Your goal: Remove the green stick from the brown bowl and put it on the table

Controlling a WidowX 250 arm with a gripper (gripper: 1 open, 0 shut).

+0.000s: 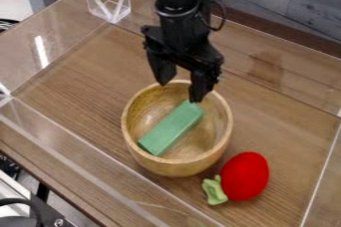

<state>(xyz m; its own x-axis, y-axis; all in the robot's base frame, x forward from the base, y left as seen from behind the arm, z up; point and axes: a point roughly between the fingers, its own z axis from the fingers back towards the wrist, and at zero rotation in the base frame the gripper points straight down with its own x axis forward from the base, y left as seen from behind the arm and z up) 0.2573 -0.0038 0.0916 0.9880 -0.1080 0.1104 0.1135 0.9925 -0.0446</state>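
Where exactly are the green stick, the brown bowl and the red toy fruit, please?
green stick (172, 128), camera view, middle of its flat top.
brown bowl (140, 149), camera view, front-left rim.
red toy fruit (245, 175), camera view, centre of its red body.

Brown bowl: light wood with visible grain, satin finish. Green stick: matt, smooth. Tabletop: brown wood-grain surface. Walls: clear, glossy acrylic. Toy fruit: red and smooth. Tool: matt black.
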